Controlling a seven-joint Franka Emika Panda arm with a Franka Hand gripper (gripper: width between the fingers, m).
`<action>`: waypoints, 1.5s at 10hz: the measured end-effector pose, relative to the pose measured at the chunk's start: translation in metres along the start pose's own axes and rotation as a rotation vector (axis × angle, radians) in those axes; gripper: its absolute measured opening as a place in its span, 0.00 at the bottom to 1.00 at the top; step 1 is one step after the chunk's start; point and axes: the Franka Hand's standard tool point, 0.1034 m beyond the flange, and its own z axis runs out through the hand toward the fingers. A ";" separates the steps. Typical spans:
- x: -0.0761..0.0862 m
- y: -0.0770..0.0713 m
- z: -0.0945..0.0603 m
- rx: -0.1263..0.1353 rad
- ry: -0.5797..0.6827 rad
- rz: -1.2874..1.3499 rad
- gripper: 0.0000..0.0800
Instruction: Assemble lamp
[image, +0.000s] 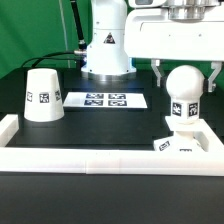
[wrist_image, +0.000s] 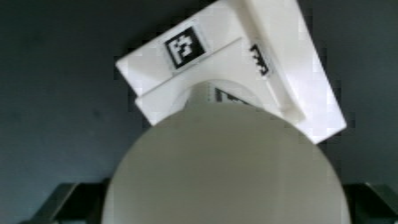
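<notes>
White rail lines our desk's front edge; the shade stands further back. At the front corner, the exterior view's right, the base carries the bulb. Our hand straddles it, closed on it.

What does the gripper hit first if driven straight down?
The bulb: the gripper points down with fingers either side of it, so the palm would likely meet its top first. Fingertips might reach the base instead; depth is unclear.
</notes>
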 end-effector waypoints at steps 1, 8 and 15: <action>-0.001 -0.001 0.000 -0.016 -0.017 0.102 0.73; -0.007 -0.006 0.000 -0.022 -0.062 0.502 0.73; -0.009 -0.008 0.000 -0.009 -0.062 0.092 0.87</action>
